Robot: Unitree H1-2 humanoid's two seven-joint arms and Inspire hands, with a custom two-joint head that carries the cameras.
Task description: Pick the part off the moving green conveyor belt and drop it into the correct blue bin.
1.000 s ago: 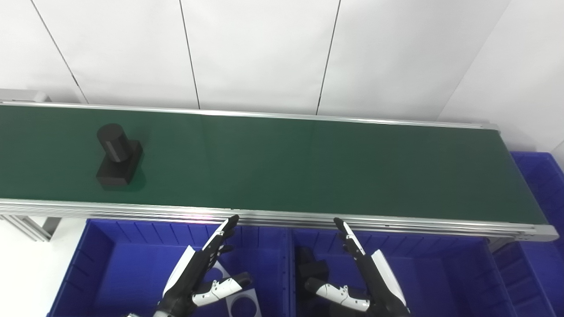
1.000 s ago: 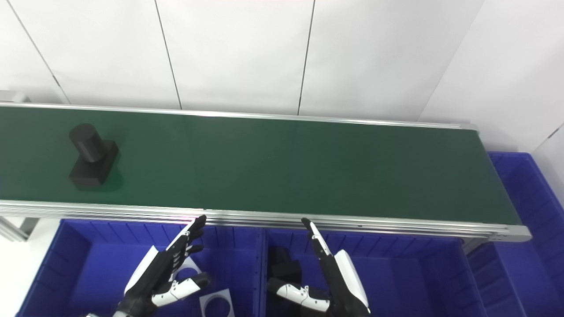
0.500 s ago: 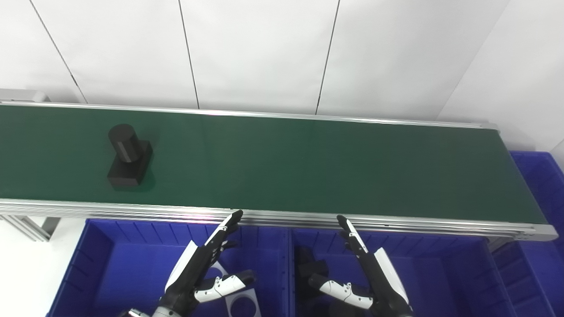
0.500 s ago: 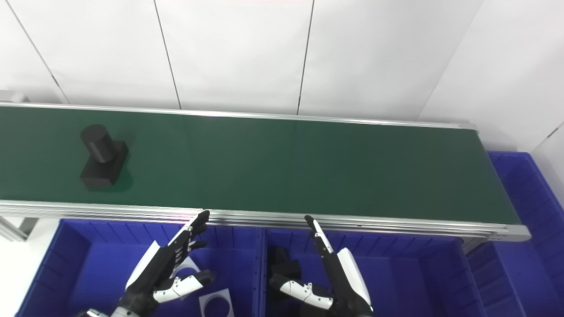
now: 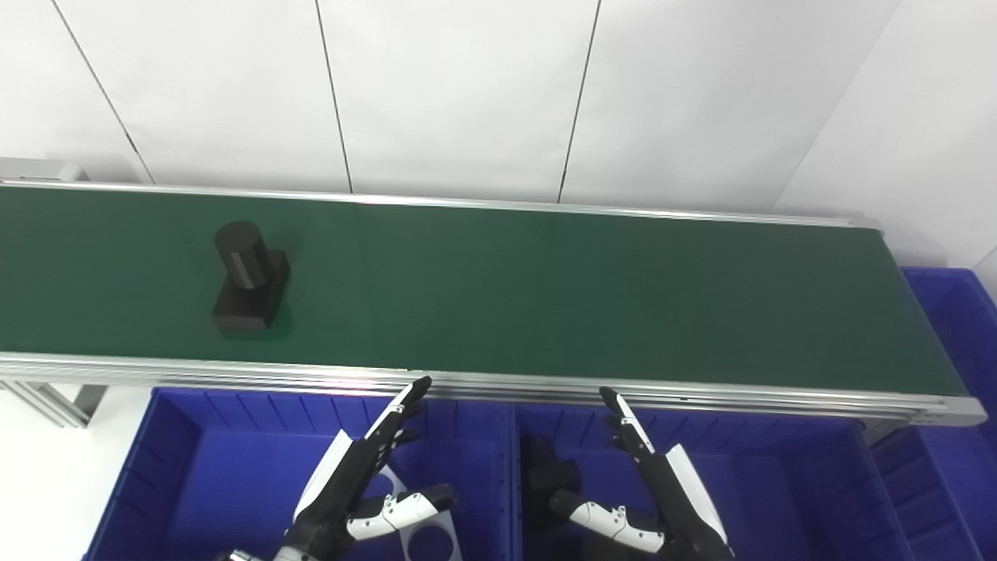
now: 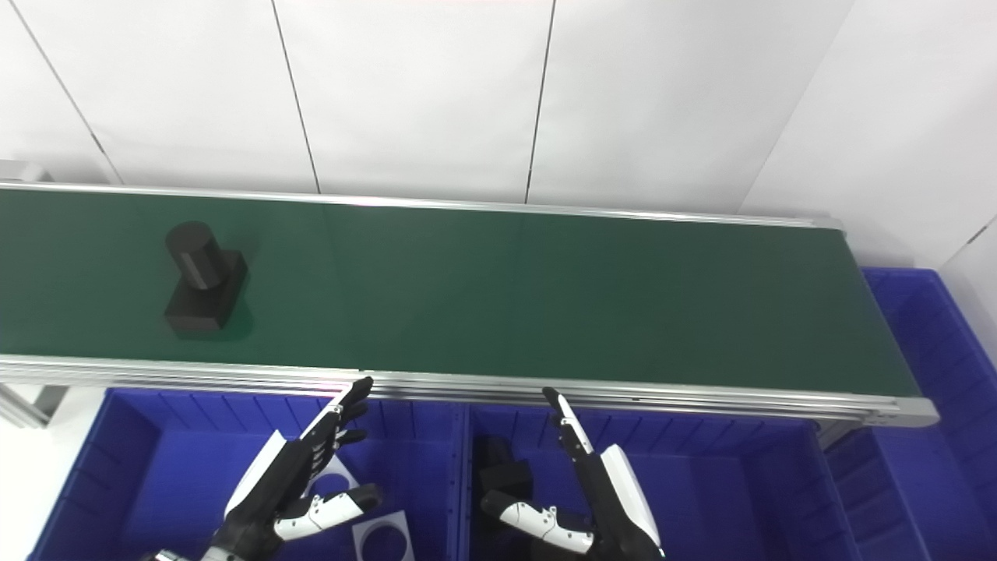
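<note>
A black part (image 5: 248, 276), a cylinder standing on a square block, rides on the green conveyor belt (image 5: 545, 296) at its left portion. My left hand (image 5: 360, 483) hovers open over the left blue bin (image 5: 195, 467), fingers stretched toward the belt's near rail. My right hand (image 5: 662, 491) is open too, above the middle blue bin (image 5: 779, 483), holding nothing. Both hands are well to the right of the part and below the belt edge.
A black part (image 5: 551, 477) lies in the middle bin and white ring-shaped plates (image 5: 424, 538) lie in the left bin. Another blue bin (image 5: 958, 327) sits past the belt's right end. An aluminium rail (image 5: 498, 383) borders the belt; white wall behind.
The black part has travelled to the right along the belt. Both hands have stayed almost in place, the right one sinking slightly.
</note>
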